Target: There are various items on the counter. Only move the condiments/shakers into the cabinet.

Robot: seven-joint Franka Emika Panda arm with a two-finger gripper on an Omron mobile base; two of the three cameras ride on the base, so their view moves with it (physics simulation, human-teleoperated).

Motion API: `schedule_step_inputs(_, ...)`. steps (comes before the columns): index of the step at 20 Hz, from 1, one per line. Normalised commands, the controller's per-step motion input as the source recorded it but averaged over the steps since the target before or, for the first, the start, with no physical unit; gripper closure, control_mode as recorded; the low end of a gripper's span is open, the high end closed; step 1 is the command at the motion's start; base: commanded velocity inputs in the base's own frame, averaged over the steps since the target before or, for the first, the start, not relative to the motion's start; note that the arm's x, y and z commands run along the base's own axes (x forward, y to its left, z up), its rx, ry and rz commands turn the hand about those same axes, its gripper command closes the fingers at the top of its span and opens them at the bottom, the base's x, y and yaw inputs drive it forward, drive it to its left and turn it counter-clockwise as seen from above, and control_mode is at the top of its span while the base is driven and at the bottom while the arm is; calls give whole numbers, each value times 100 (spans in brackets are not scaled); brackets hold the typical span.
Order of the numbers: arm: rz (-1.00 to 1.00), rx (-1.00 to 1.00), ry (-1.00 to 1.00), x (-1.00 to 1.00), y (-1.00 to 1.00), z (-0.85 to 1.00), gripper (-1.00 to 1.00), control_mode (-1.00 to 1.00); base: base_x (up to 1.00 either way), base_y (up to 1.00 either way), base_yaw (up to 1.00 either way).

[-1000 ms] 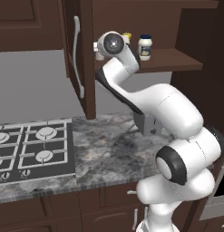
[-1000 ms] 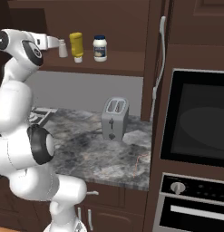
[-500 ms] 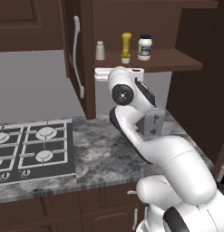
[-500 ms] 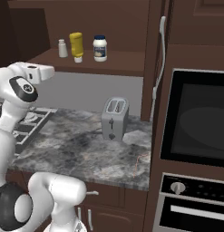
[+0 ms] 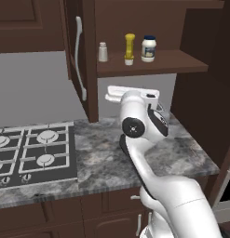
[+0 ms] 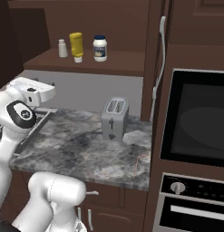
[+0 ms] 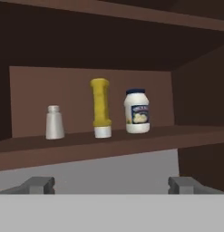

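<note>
The gripper (image 7: pixel 111 185) hangs spread wide and empty, below the cabinet shelf (image 7: pixel 131 144). On the shelf stand, apart from one another, the grey shaker (image 7: pixel 54 122) at 9 o'clock, yellow squeeze bottle (image 7: pixel 100 108) centre, and blue-lidded white jar (image 7: pixel 137 111) at 3 o'clock, near the front edge. The toaster (image 6: pixel 114 118) sits on the granite counter (image 6: pixel 81 154).

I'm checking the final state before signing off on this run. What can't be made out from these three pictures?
- Toaster: in the left base view the arm stands in front of it.
- Gripper: the hand view shows just the two wide-apart tips, with nothing between them.
- White jar: label print too small to read.
- Cabinet interior above the shelf: cut off by the top edge in both base views.
- Grey shaker: top holes too small.
</note>
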Motion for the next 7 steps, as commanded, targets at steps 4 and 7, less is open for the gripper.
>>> schedule_step_inputs(4,1,4,-8,-42,-13,-2,-100,-100,0,0,0)
schedule_step_inputs(7,0,32,-36,-100,-68,3,-100,-100,0,0,0)
